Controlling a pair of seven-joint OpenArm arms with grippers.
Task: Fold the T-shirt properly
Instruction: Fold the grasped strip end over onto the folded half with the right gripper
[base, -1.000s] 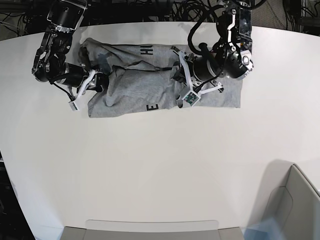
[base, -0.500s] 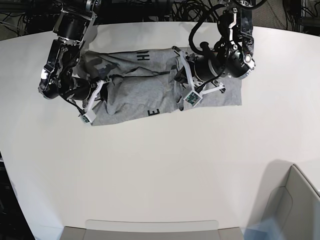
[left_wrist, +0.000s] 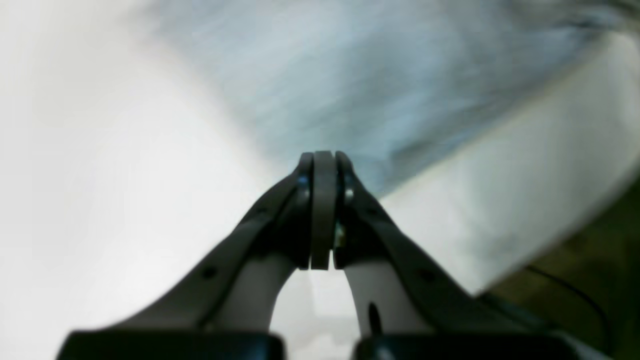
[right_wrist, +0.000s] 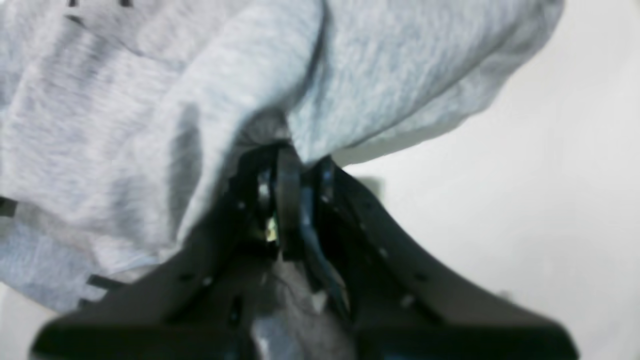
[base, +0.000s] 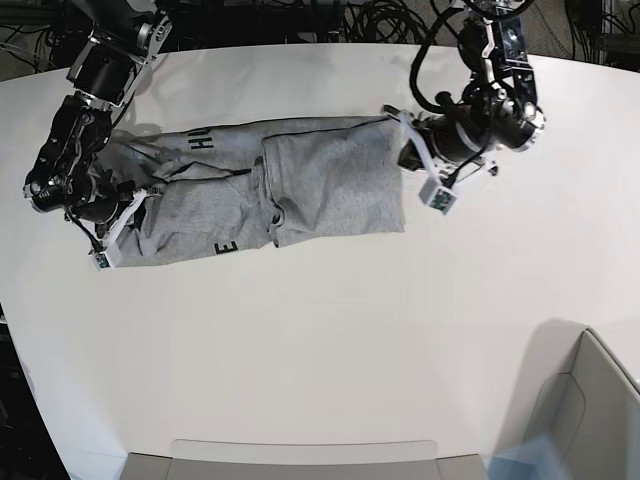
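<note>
T-shirt (base: 270, 190) lies on the white desk (base: 330, 340), stretched into a long band running roughly 9-to-3 across the far half in the base view. Partly folded, not finished.

Right hand (right_wrist: 287, 200) (9 o'clock end of the band in base view): pressed together on a bunch of grey fabric, cloth draped over both jaws in its wrist view. It pinches the shirt.

Left hand (left_wrist: 322, 210) (3 o'clock end): jaws pressed together. Wrist view is blurred; the tips sit right at the shirt's edge, but whether any fabric is between them I can't tell. In base view the hand sits at the shirt's far corner at that end, touching or just beside it.

State of fold, as far as visible:
- Long sides look turned in, so the garment reads as a narrow strip. Black lettering shows at the far edge near the 9 o'clock end and again at the near edge.
- The half towards 3 o'clock is fairly flat and squared.
- The half towards 9 o'clock is rumpled, with a lumpy overlap and a crease near the middle.

Judgement: roughly midway. Lengthwise fold mostly there, but messy. Left to do: smooth out the 9 o'clock half, then fold the strip across its length into a compact rectangle and let go.

Risk: pulling the ends apart may undo the turned-in edges.
</note>
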